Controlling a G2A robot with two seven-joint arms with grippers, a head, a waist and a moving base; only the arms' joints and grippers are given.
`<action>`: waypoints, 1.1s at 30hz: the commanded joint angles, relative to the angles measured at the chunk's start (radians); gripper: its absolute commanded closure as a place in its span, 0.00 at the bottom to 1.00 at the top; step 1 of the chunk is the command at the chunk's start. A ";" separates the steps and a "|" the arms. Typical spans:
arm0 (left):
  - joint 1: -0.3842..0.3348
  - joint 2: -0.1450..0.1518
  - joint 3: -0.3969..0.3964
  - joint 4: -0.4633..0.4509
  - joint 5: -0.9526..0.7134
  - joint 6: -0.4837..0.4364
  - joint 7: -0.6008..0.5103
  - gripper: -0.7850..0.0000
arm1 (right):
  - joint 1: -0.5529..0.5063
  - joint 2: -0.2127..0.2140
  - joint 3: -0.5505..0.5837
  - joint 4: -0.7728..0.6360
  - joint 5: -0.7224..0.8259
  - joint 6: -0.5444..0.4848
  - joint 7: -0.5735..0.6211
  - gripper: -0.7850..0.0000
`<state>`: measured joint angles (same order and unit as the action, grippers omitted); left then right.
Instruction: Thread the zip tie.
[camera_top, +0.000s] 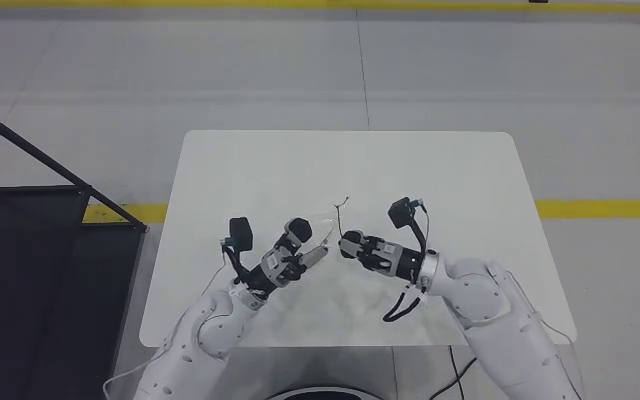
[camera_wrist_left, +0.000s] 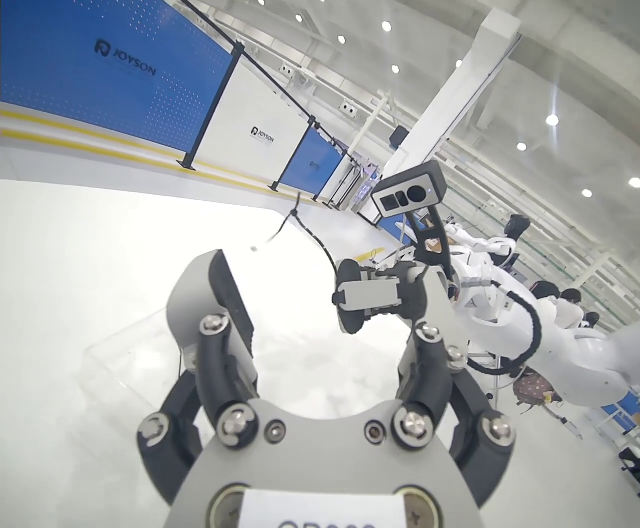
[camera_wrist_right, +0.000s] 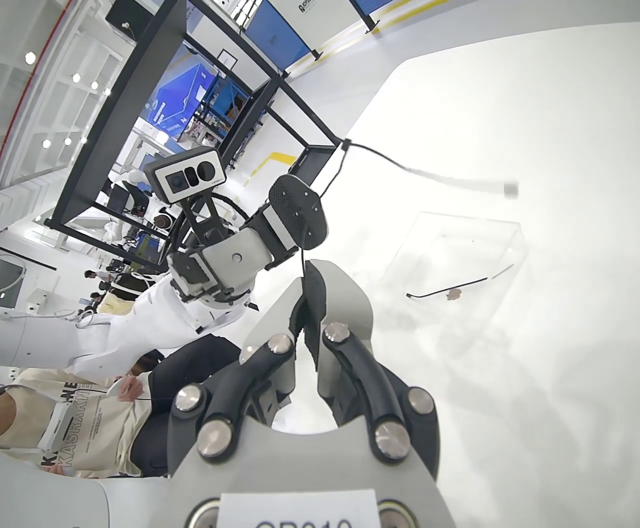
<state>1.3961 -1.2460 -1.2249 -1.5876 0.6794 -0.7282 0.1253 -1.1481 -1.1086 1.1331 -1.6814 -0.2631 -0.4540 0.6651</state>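
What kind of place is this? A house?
Not a house. Probably a big robot workshop hall: blue barrier panels, rows of ceiling lights, and a yellow floor line past the white table.

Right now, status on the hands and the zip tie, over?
Right hand shut on zip tie, tie held off the table. Left hand open, close beside it. Clear tray on table nearby, not blocking.

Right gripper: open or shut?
Shut. In the right wrist view the right gripper has its fingers pressed together, with the thin black zip tie running out from between them.
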 joint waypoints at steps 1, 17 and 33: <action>-0.004 0.002 -0.008 0.014 -0.073 -0.039 -0.023 0.18 | -0.021 0.004 0.015 -0.024 -0.051 -0.001 -0.025 1.00; -0.041 0.024 -0.038 0.045 -0.253 -0.100 -0.268 0.00 | -0.116 0.010 0.039 -0.126 -0.248 0.069 -0.152 1.00; -0.063 0.034 -0.003 0.032 -0.583 -0.044 -0.499 0.00 | -0.306 0.004 -0.028 -0.302 -0.989 0.353 -0.595 1.00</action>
<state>1.3353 -1.2136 -1.2301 -1.5557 0.1467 -0.7756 -0.3365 -1.4412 -1.1040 1.1132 -1.9773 -1.1828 -0.1427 0.0967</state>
